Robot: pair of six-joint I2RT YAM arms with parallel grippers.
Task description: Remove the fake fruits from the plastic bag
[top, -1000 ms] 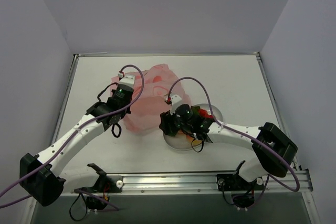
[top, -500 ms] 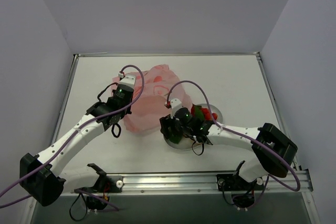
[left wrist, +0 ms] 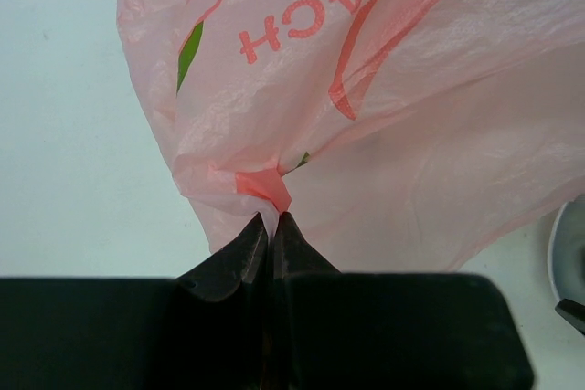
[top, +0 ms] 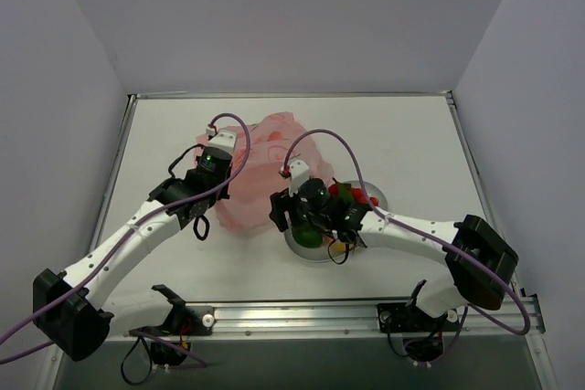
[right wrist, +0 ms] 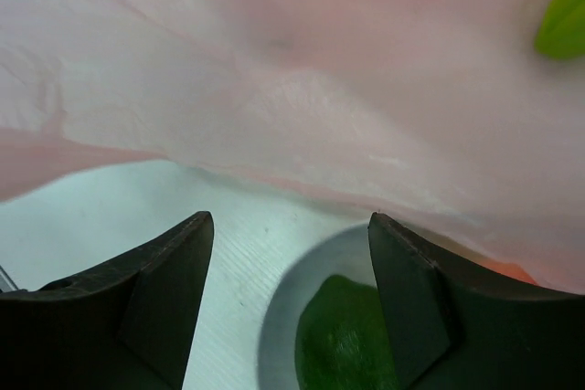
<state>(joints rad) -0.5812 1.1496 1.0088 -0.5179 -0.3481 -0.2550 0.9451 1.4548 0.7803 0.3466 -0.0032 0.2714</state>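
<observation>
several fake fruits (top: 351, 195) sit on the plate (top: 315, 256) beside the plastic bag (top: 265, 148).

Top view looks down from behind; wrist views closely share the plastic bag (left wrist: 393, 134).

The white counter (top: 411, 143) is evenly, softly lit; only faint shadows are cast. In the right wrist view, the plastic bag (right wrist: 274, 70) at 12 o'clock is blurred, the fingers (right wrist: 155, 308) underexposed.
</observation>
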